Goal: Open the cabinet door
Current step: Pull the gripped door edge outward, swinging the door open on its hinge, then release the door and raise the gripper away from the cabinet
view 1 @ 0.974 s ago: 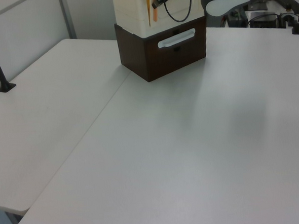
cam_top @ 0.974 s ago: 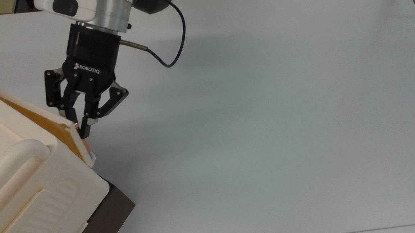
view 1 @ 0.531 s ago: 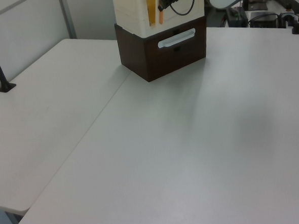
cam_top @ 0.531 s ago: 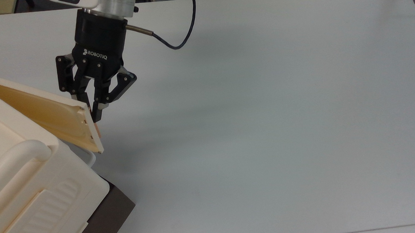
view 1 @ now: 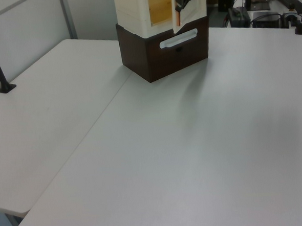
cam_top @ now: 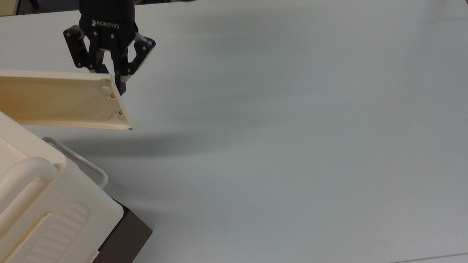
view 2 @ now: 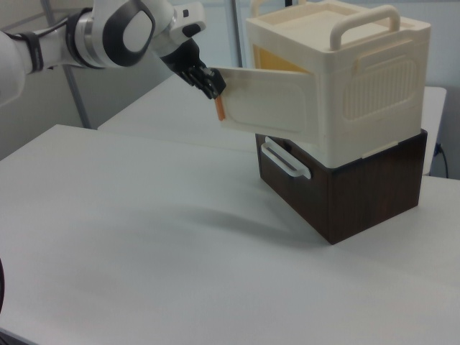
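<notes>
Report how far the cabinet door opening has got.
Done: the cabinet door stands swung well out from the cream cabinet, baring its orange interior. In hand: the gripper is shut on the door's latch edge. Left: perhaps a bit more swing, then letting go.

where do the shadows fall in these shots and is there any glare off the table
Top view: the cabinet door casts a soft dark band on the table just below its free edge, and no hard glare shows. Left view: a faint grey shadow spreads on the table in front of the brown base. Right view: a diffuse shadow lies below the door and claw.
</notes>
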{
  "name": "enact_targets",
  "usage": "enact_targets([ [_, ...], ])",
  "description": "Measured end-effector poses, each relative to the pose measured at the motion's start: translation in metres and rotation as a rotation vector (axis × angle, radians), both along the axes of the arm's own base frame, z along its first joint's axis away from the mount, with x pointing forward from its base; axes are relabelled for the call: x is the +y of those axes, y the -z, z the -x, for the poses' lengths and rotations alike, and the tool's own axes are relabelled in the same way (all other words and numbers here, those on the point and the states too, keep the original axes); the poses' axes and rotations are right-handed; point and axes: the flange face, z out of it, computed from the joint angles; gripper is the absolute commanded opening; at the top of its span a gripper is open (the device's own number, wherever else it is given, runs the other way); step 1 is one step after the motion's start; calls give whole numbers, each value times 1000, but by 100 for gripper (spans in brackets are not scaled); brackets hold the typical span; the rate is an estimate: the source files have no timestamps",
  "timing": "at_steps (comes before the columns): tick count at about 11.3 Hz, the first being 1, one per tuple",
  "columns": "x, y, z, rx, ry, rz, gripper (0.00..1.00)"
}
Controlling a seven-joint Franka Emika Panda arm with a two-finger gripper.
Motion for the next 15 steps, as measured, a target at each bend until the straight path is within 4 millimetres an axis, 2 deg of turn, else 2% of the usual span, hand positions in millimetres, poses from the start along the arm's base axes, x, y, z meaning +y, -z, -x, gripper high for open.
enact_targets([
  [4, -10, -9, 29, 183, -95, 26, 6],
  [5, -14, -10, 34, 213, -122, 29, 11],
  [6, -19, -12, 40, 250, -152, 34, 32],
  [7, -25, -15, 47, 290, -176, 34, 75],
  [8, -32, -15, 55, 345, -194, 28, 100],
  [10, -39, -2, 64, 436, -208, -17, 100],
  [15, -58, 6, 77, 526, -222, -37, 100],
])
